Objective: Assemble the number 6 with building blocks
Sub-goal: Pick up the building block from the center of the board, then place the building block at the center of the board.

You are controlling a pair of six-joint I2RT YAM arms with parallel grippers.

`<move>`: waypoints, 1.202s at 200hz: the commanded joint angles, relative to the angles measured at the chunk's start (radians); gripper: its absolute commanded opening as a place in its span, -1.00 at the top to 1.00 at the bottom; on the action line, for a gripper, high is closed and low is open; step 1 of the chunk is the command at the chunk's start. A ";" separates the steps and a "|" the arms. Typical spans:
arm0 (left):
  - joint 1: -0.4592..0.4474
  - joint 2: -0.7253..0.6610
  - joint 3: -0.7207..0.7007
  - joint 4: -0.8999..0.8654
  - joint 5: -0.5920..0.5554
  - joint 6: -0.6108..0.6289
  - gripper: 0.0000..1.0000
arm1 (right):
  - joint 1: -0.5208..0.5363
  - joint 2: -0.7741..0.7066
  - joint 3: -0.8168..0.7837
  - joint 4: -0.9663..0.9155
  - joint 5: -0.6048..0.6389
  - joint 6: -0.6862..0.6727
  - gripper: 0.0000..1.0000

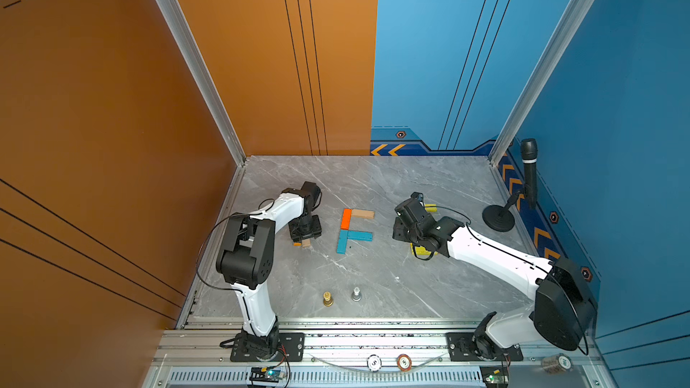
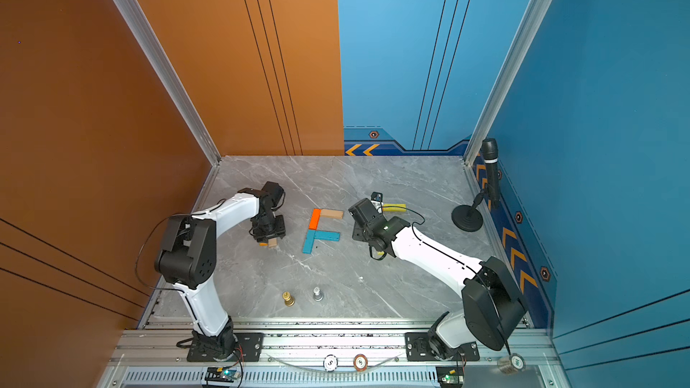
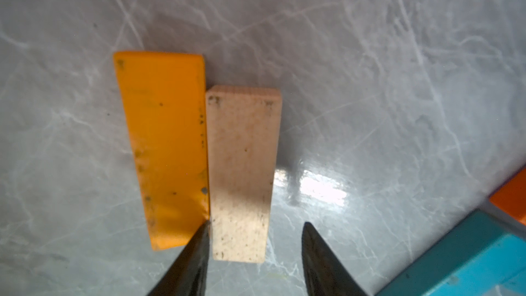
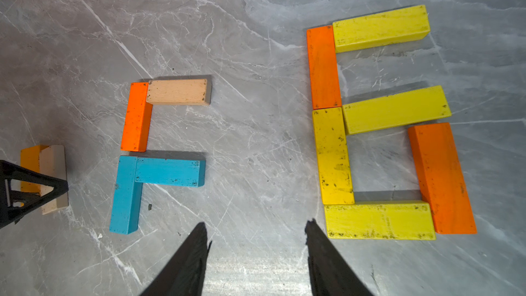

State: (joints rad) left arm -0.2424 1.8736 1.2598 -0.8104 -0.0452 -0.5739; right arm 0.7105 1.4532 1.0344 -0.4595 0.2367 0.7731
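On the grey marble table [image 1: 373, 274], four blocks [image 4: 168, 172] are forming an F, apparently a 6 lacking bottom and right strokes. The left gripper [image 3: 256, 224] is straddling a spare tan block [image 3: 242, 166] beside an orange block [image 3: 165, 143], jaws apart; the right gripper [image 4: 256, 223] is hovering, parted and empty.

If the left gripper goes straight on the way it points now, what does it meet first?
The left gripper would probably meet the tan block first, lying between its jaws; one fingertip is at the seam with the amber block. Depth is unclear.
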 commanded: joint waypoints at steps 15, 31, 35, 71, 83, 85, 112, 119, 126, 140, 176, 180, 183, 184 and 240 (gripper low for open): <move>0.009 0.060 0.007 0.006 0.018 0.003 0.09 | 0.000 -0.015 -0.013 -0.013 0.018 -0.014 -0.12; 0.010 0.061 0.007 0.004 0.016 0.003 0.10 | 0.000 -0.019 -0.016 -0.013 0.016 -0.011 -0.13; 0.009 0.061 0.006 0.005 0.016 0.003 0.10 | 0.000 -0.019 -0.017 -0.013 0.018 -0.012 -0.13; 0.006 0.021 -0.004 0.005 0.004 0.000 0.40 | 0.000 -0.036 -0.023 -0.014 0.021 -0.009 -0.12; -0.005 -0.019 -0.002 0.005 0.005 0.007 0.50 | -0.002 -0.047 -0.020 -0.019 0.024 -0.016 -0.13; -0.007 -0.027 -0.002 0.004 0.005 0.010 0.51 | -0.002 -0.049 -0.019 -0.020 0.024 -0.017 -0.13; -0.071 -0.125 0.018 -0.017 0.008 0.034 0.58 | -0.037 -0.074 -0.023 -0.033 0.022 -0.022 -0.12; -0.097 -0.146 0.022 -0.028 0.007 0.039 0.58 | -0.044 -0.082 -0.028 -0.034 0.023 -0.022 -0.13; -0.126 -0.167 0.025 -0.037 -0.001 0.040 0.58 | -0.051 -0.092 -0.034 -0.035 0.022 -0.023 -0.12; -0.190 -0.201 0.019 -0.044 0.005 0.038 0.58 | -0.065 -0.117 -0.048 -0.039 0.026 -0.025 -0.13; -0.374 -0.221 0.004 -0.043 0.009 0.006 0.55 | -0.112 -0.168 -0.093 -0.054 0.028 -0.032 -0.13; -0.396 -0.215 0.007 -0.043 0.004 0.005 0.55 | -0.116 -0.173 -0.098 -0.054 0.026 -0.034 -0.13; -0.410 -0.209 0.010 -0.043 0.000 0.005 0.55 | -0.121 -0.176 -0.099 -0.054 0.025 -0.035 -0.13; -0.416 -0.207 0.010 -0.044 0.000 0.004 0.55 | -0.122 -0.176 -0.100 -0.054 0.025 -0.036 -0.13; -0.599 -0.028 0.098 -0.040 0.000 0.003 0.54 | -0.149 -0.192 -0.120 -0.071 0.011 -0.049 -0.13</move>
State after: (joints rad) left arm -0.8001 1.7851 1.3067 -0.8227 -0.0380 -0.5667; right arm 0.5667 1.2850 0.9314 -0.4900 0.2398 0.7506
